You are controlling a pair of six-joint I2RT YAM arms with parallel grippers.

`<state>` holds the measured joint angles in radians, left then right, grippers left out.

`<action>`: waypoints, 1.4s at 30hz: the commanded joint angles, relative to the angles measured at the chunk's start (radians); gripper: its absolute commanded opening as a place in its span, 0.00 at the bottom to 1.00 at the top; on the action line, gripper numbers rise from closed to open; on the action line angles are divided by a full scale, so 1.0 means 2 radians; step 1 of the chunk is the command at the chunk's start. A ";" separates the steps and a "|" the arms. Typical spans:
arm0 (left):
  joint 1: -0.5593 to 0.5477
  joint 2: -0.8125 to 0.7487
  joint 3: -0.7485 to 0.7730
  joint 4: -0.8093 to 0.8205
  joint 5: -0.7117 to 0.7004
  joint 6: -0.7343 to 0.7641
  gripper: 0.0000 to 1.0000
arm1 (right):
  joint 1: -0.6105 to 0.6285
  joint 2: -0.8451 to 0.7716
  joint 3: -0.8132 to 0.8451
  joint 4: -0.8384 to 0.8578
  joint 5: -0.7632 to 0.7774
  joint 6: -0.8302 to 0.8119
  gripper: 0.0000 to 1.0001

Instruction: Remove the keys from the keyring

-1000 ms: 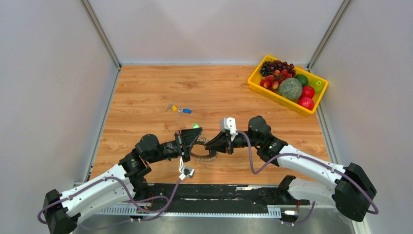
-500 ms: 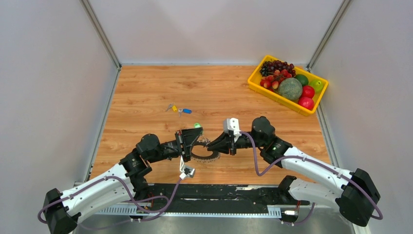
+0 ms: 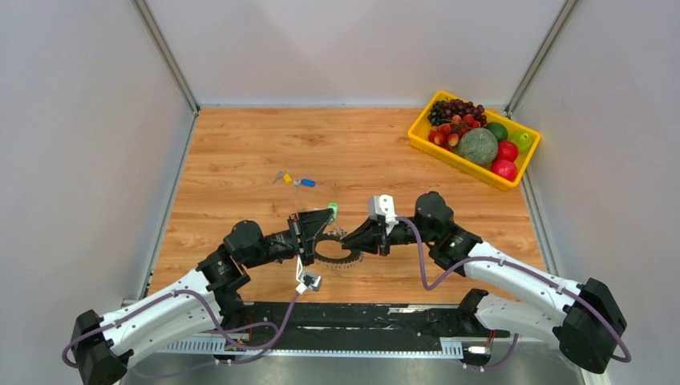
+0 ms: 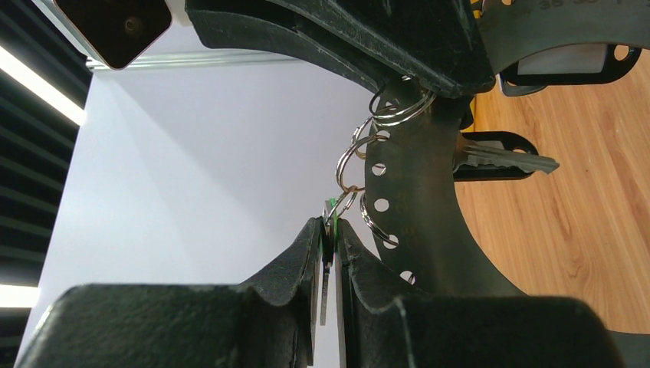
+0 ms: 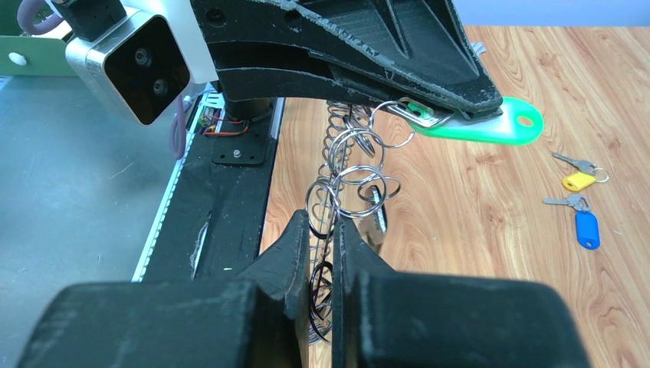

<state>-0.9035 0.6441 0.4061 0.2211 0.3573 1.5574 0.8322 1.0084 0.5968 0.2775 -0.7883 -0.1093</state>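
Pinching keyring (image 3: pixel 343 261), fingers (image 5: pixel 291 249) hiding part of green key

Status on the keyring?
Left gripper shut on green key, right gripper shut on keyring. Green key not yet free of it. Yellow key, blue key loose on table. Nothing blocking.

Clad in white shells on left arm (image 3: pixel 160 309) and right arm (image 3: pixel 513 273), with black joints between. Looped along each with a purple cable (image 3: pixel 418 273). Tipped with matte black left gripper (image 4: pixel 329 230) and right gripper (image 5: pixel 320 226), rough-textured. Fitted with a white-cased camera (image 5: pixel 142 65), two dark lenses, by each wrist.
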 commanded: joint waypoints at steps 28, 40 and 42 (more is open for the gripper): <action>-0.002 -0.008 0.005 -0.001 0.016 0.000 0.00 | -0.001 -0.013 0.028 0.011 0.014 -0.015 0.44; -0.002 -0.010 0.010 -0.012 0.035 -0.002 0.00 | -0.001 0.013 0.054 0.042 -0.005 -0.010 0.33; -0.002 -0.011 0.009 -0.012 0.036 -0.003 0.00 | 0.001 0.022 0.057 0.046 -0.006 -0.007 0.32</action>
<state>-0.9035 0.6392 0.4057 0.1555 0.3870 1.5513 0.8318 1.0229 0.6605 0.3115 -0.7731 -0.1249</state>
